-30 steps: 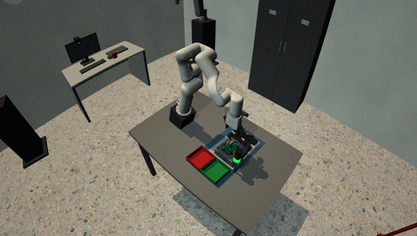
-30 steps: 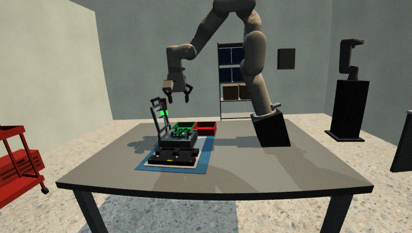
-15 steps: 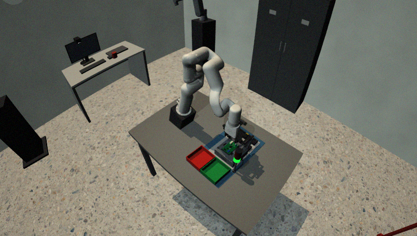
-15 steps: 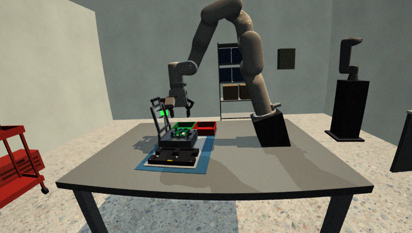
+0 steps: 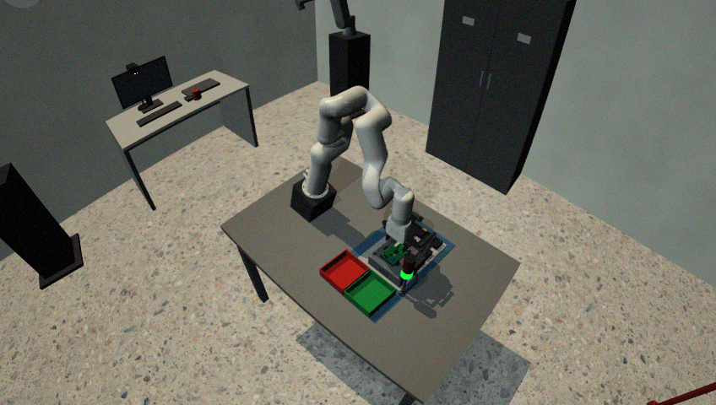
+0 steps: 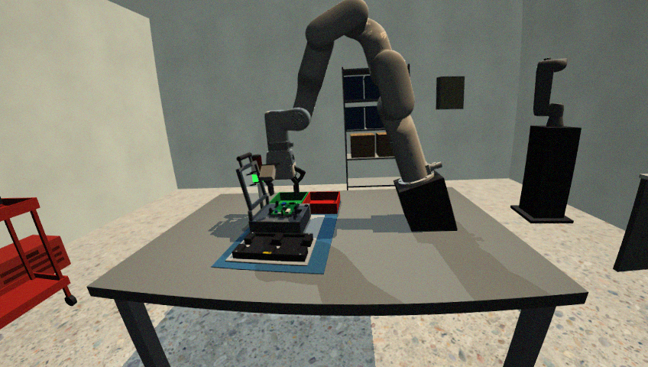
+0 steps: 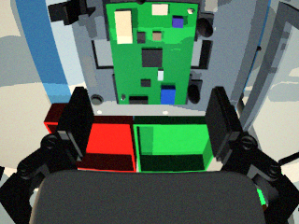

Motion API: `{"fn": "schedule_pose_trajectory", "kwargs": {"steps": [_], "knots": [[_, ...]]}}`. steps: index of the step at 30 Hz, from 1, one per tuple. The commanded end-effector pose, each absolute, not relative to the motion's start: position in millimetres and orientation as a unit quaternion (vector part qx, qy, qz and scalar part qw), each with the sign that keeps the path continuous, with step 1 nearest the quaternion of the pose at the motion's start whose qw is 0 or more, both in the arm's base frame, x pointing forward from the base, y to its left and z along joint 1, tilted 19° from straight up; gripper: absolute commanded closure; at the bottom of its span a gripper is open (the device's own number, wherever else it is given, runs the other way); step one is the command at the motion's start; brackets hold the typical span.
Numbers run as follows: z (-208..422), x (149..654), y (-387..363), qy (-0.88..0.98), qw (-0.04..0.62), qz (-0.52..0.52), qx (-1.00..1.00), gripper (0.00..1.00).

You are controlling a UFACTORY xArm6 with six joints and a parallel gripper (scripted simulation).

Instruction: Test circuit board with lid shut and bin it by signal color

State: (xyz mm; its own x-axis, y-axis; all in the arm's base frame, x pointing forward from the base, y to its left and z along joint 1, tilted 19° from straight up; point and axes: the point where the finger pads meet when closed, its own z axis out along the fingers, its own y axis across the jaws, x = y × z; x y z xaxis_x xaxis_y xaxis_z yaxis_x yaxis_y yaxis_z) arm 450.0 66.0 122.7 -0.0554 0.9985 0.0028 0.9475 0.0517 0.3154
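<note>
Overhead, the top view is showing the whole grey worktop (image 5: 452,310) with the pale arm bending down over the blue bench mat (image 5: 444,246), yet the hand itself is hiding behind the wrist there. Only the exterior view is showing the hand (image 6: 283,181) from the side: it is hanging above the tester (image 6: 278,221), its dark fingers spread wide with nothing between them. That same view is showing the lid (image 6: 251,181), a dark barred frame, standing raised at the tester's left side, and the flat black tray (image 6: 273,248) lying nearer the camera on the mat.

Looking straight down, the wrist view is giving the detail the others lack. The circuit board (image 7: 152,56), a flat bright green rectangle studded with black chips, a blue block and pale cream parts, is lying face up on the tester's grey plate, with black posts showing at its edges. The two blunt black fingers are framing the near side of the picture, well apart. Between them the red bin (image 7: 108,144) and the green bin (image 7: 171,146), both shallow square boxes with thin walls, are sitting side by side and touching.

From above, the signal tower (image 5: 407,273) is glowing green beside the tester; the exterior view is catching that green glow only through the lid's bars.
</note>
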Motion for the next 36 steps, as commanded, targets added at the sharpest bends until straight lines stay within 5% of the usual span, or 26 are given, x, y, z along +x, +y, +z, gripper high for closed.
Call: {"fn": "schedule_pose_trajectory", "kwargs": {"steps": [1, 36], "knots": [[123, 452, 66, 0.717, 0.110, 0.118, 0.678, 0.00], [74, 469, 68, 0.717, 0.110, 0.118, 0.678, 0.00]]}}
